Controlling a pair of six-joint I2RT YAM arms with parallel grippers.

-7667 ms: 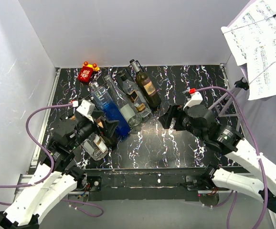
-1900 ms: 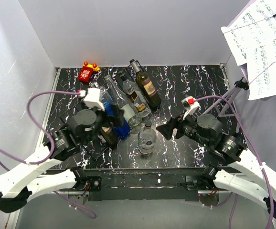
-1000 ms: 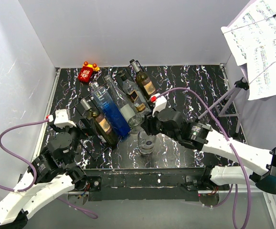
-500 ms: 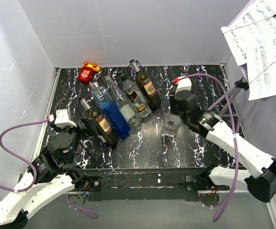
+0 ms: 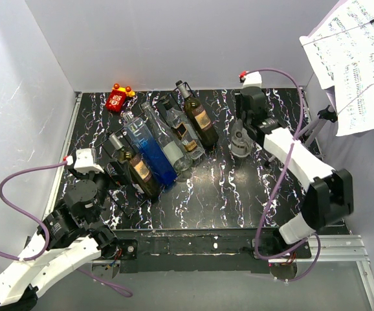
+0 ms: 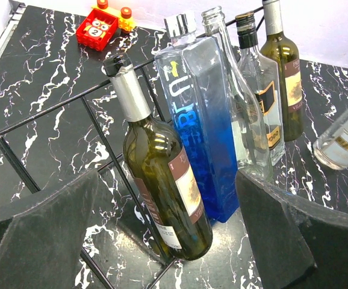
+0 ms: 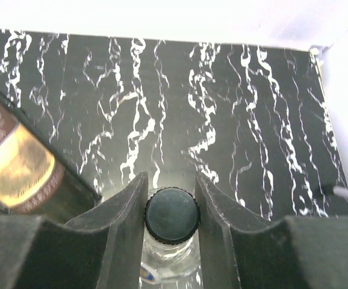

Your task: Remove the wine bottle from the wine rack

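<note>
Transfer step, by judgement: glass wine bottle (image 5: 240,144) off the wine rack (image 6: 41,114), held neck uppermost toward the far right corner of the desk (image 5: 206,194), well apart from the rack on the left half. Right fingers (image 7: 123,223) closed snugly on the neck just under the black cap (image 7: 172,215), one on each side. Left fingers (image 6: 47,235) spread wide, gripping nothing, parked near the front left corner and facing the bottles lying on the rack: dark green bottle (image 6: 165,180) nearest, blue square bottle (image 6: 201,132) just beside it, paler ones behind.

Calls next, probably, for a move farther back along the desk and setting the bottle upright, then a release without tipping; tall narrow glass likely to topple if let go at a tilt.

Base of the held bottle in view below the right fingers; carried above the desk, not resting on it. Rack wires hard to trace against the dark marbled desk from above; rear cells cut off behind bottles.
</note>
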